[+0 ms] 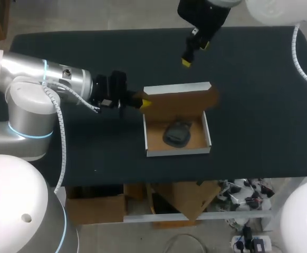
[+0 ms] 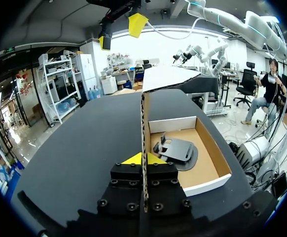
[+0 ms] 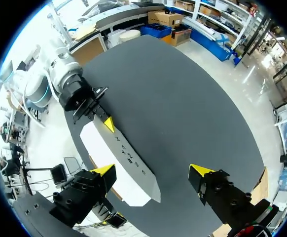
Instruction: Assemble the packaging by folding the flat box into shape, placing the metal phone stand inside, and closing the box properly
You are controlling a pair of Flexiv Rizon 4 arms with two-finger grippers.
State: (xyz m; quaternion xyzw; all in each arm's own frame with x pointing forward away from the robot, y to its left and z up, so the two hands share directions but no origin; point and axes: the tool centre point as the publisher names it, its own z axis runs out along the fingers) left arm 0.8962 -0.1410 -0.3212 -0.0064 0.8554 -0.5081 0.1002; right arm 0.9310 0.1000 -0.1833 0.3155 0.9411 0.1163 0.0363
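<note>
1. Pinching the raised lid [image 1: 182, 97] of the box [image 1: 178, 153] by its side edge, my left hand [image 2: 144, 159] is clenched on the cardboard.
2. The phone stand [image 1: 176, 133] lies inside the box, on the bench [image 1: 79, 147].
3. My right hand [image 3: 151, 170] hovers above the lid, fingers spread, holding nothing.

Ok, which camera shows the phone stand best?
Left wrist view: the phone stand lies unobstructed inside the box. Head view shows it from above as a dark blob. Right wrist view sees only the raised lid, which hides it.
</note>
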